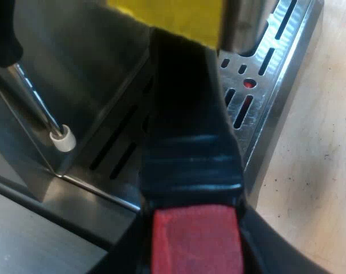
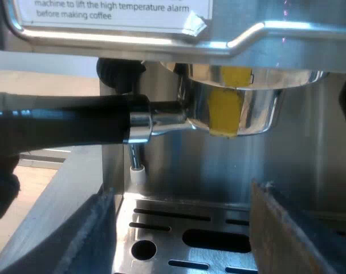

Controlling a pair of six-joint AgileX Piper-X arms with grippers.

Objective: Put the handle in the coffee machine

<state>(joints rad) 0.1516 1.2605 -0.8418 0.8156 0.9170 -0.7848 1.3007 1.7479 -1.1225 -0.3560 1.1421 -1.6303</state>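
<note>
Our left gripper [image 1: 196, 245] has two black fingers [image 1: 278, 254], smooth and matte, with gently curved outlines. Our right gripper [image 2: 181, 228] has two broad, flat fingers [image 2: 301, 234] that loom near us. Their lit inner faces look grey and brownish, and one edge is rough and speckled.

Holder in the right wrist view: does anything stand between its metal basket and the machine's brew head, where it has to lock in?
Nothing visible does. The holder already sits up against the brew head. The steam wand hangs by the handle, apart from the basket.
</note>
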